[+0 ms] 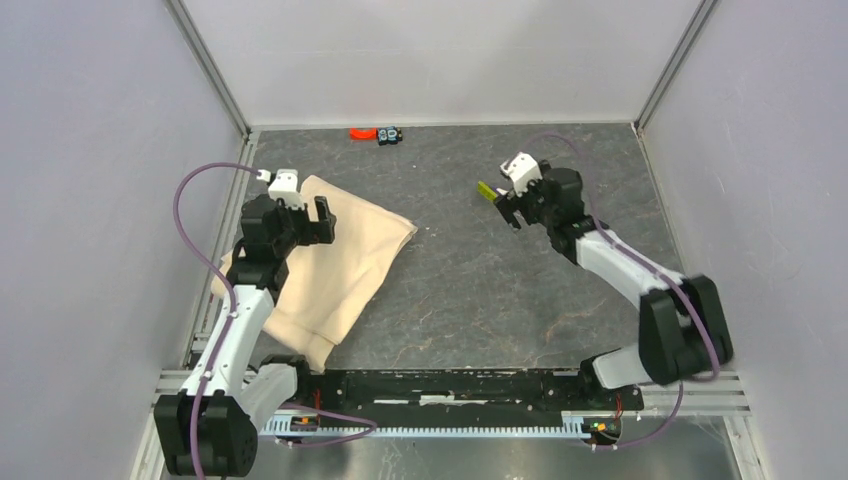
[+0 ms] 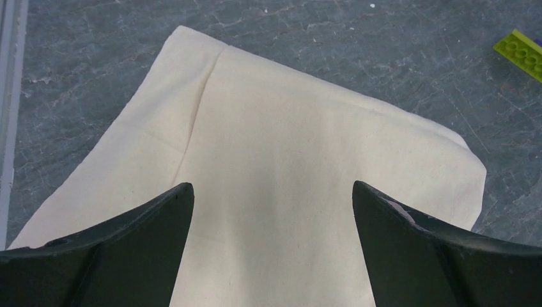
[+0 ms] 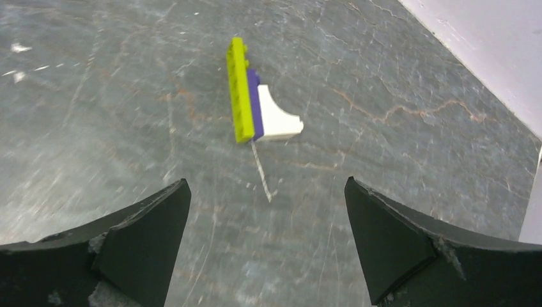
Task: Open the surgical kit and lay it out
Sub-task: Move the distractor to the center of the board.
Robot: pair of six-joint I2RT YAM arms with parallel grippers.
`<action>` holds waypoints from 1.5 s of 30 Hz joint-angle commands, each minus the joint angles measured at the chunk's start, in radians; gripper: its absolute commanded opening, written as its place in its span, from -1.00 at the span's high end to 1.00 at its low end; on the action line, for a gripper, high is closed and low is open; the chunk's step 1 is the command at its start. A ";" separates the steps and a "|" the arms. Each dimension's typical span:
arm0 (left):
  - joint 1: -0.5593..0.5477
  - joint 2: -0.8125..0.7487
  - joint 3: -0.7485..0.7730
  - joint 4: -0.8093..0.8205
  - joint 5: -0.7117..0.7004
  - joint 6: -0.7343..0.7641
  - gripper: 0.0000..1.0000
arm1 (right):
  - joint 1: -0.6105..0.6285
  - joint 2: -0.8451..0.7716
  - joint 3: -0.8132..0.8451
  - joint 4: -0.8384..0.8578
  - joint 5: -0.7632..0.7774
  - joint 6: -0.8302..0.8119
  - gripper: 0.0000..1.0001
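Hovering left claw (image 1: 310,222) over cloth wrap (image 1: 345,262), spread wide, pinching nothing. Looking down from the left wrist cam between two dark fingers (image 2: 128,246) straight onto plain beige cloth, with a long crease running down its left part. Not touching it as far as visible, though height above the cloth is hard to judge from either cam.

Lying on the left side of the dark grey worktop (image 1: 480,300), folded shut, with one corner pointing toward worktop centre and the near end close to the left arm's base. Covering whatever sits inside; only cloth on show.

Holding right claw (image 1: 508,212) over the right-centre of the worktop, well apart from the wrap. Also spread wide, pinching nothing. Aiming down at a small brick piece (image 3: 246,96), yellow-green strip with purple and white parts, lying on bare worktop just ahead of the fingertips, no contact. Showing also at the top right corner of the left wrist cam, apart from the wrap.

Sitting by the back wall (image 1: 440,60): orange piece (image 1: 360,133) and black piece (image 1: 391,134), side by side, well apart from both claws.
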 commanded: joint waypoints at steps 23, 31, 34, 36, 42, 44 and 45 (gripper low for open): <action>0.003 0.076 0.066 -0.027 0.071 0.066 -1.00 | -0.050 0.652 0.479 -0.166 -0.005 0.305 -0.32; 0.003 0.095 0.074 -0.030 0.063 0.069 -1.00 | -0.097 0.786 0.604 -0.125 -0.085 0.464 -0.28; 0.002 0.101 0.079 -0.032 0.051 0.074 -1.00 | -0.099 0.843 0.690 -0.124 -0.068 0.498 -0.29; 0.003 0.101 0.082 -0.032 0.044 0.076 -1.00 | -0.101 0.882 0.753 -0.125 -0.047 0.516 -0.30; 0.003 0.109 0.092 -0.035 0.028 0.092 -1.00 | -0.115 1.044 1.029 -0.218 0.024 0.529 -0.32; 0.003 0.116 0.101 -0.036 0.025 0.103 -1.00 | -0.128 1.086 1.105 -0.231 0.024 0.542 -0.33; 0.003 0.119 0.108 -0.039 0.021 0.108 -1.00 | -0.133 1.102 1.129 -0.235 0.024 0.545 -0.33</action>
